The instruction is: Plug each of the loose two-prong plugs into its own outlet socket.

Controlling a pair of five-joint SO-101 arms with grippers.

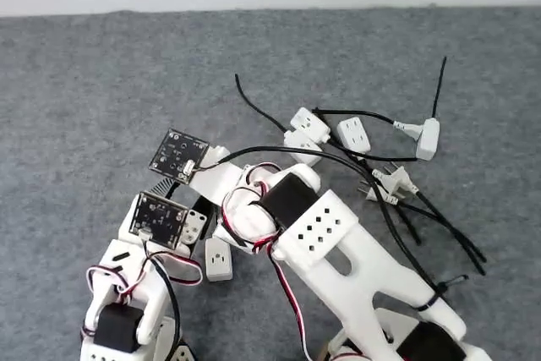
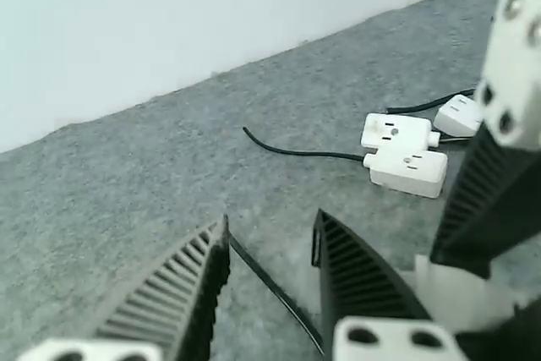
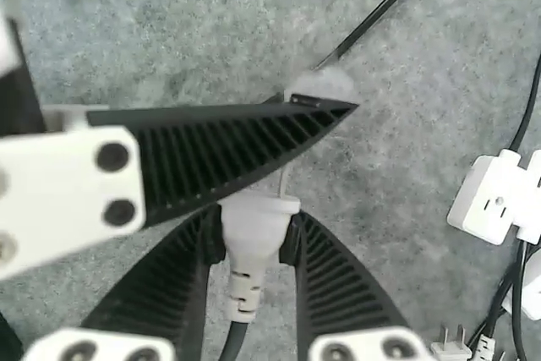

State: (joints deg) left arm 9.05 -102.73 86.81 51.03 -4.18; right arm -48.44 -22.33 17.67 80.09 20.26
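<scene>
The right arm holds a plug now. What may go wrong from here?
One finger of the left gripper crosses in front of the plug held by the right gripper, so they may collide. The black cables lie tangled beside the loose plugs, so pulling one may drag the others.

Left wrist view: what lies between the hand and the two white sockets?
Carpet separates left hand and sockets, shown in the left wrist view.

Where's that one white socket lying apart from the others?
In the high view the lone socket lies on the grey carpet between the two arms, well clear of the other sockets.
</scene>
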